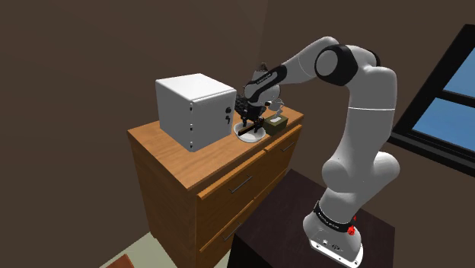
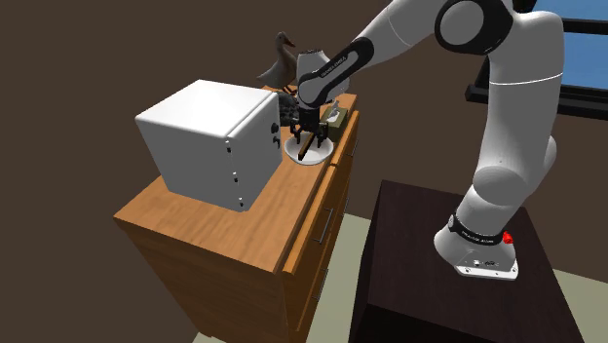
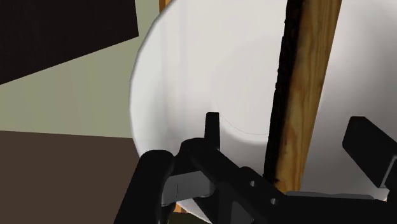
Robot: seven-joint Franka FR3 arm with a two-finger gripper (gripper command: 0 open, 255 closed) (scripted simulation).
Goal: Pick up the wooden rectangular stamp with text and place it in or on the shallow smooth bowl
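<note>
On top of a wooden dresser (image 1: 199,173) stands a shallow white bowl (image 1: 245,139) (image 2: 319,157) (image 3: 203,57). The stamp (image 3: 312,83) is a long wooden block with a dark face. It rests slanted inside the bowl (image 2: 305,146). My black gripper (image 1: 250,124) (image 2: 306,130) (image 3: 289,124) hangs straight down over the bowl. In the wrist view its fingers (image 3: 212,124) stand apart on either side of the stamp, with a gap to each, so it is open.
A white box (image 1: 194,108) (image 2: 209,141) stands close beside the bowl. A small olive box (image 1: 275,122) sits just behind the bowl, and a dark bird figure (image 2: 281,57) stands at the dresser's back. My dark stand (image 2: 438,263) stands next to the dresser.
</note>
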